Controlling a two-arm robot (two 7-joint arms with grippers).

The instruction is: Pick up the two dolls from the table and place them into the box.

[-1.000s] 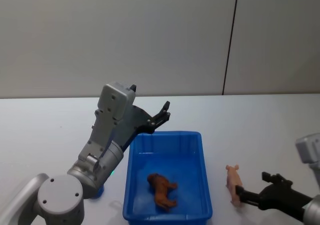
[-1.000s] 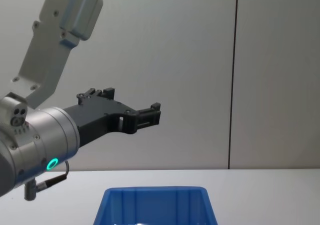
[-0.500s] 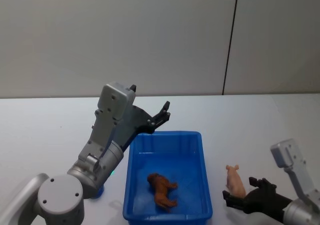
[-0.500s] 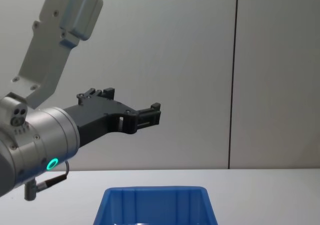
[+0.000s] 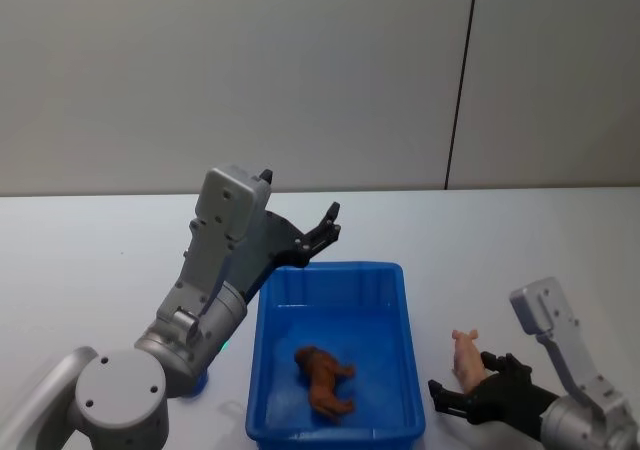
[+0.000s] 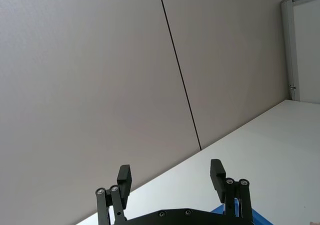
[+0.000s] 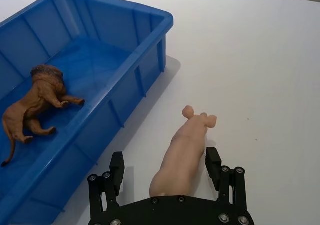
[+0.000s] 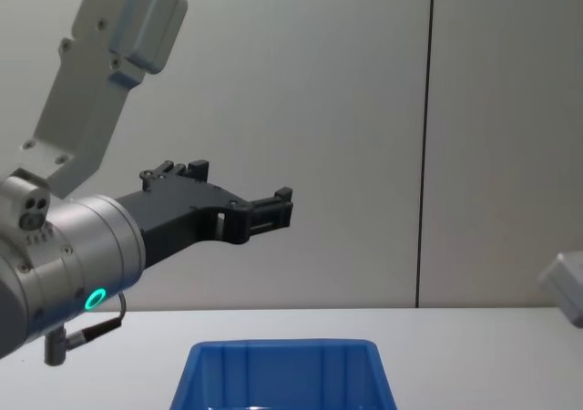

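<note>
One down: lion doll (image 5: 322,378) in the box (image 5: 333,267); pig doll (image 5: 467,358) waits beside it, right tool (image 7: 165,157) spread astride; left tool (image 6: 170,170) spread above.

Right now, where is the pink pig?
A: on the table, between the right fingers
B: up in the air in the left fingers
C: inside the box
A: the pig lies on the table beside the box, between the open fingers of the right gripper.

Your left gripper (image 5: 332,222) is held high on a bent arm, jaws apart. Your right gripper (image 5: 470,382) is low, extended forward, jaws apart.
</note>
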